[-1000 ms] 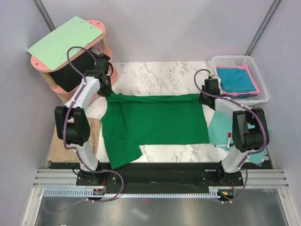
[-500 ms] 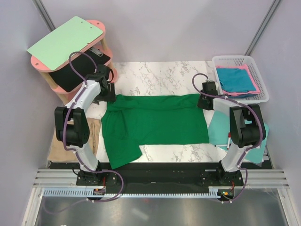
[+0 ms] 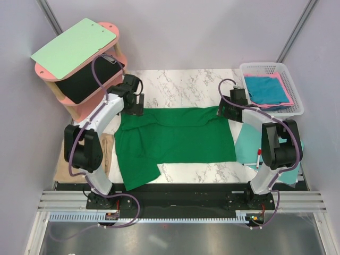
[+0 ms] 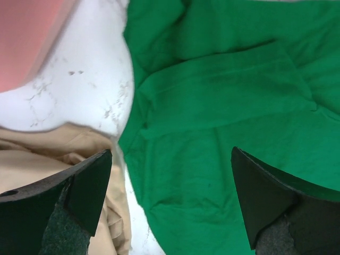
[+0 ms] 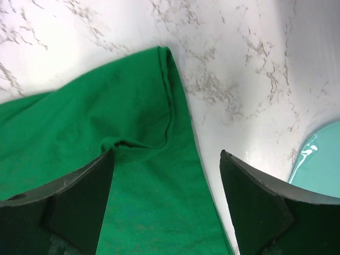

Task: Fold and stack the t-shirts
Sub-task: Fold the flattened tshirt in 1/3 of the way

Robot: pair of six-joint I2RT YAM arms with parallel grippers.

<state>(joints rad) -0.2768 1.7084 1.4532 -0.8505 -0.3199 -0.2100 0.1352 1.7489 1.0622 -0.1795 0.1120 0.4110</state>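
A dark green t-shirt lies spread on the marble table, its top part folded down and one sleeve sticking out toward the near left. My left gripper hovers open over its far left corner. In the left wrist view the green t-shirt and a tan t-shirt show between the spread fingers of the left gripper. My right gripper stands open at the far right corner. The right gripper straddles the green t-shirt edge, gripping nothing. Teal-blue and pink t-shirts lie in the basket.
A white basket stands at the back right. A mint-teal board with a red pen lies under the right arm. A pink stool with a pale green clipboard stands at the back left. The tan t-shirt lies at the table's left edge.
Both grippers have opened and let go of the green t-shirt's far edge, which now lies flat. The left gripper has moved right and away from the stool.
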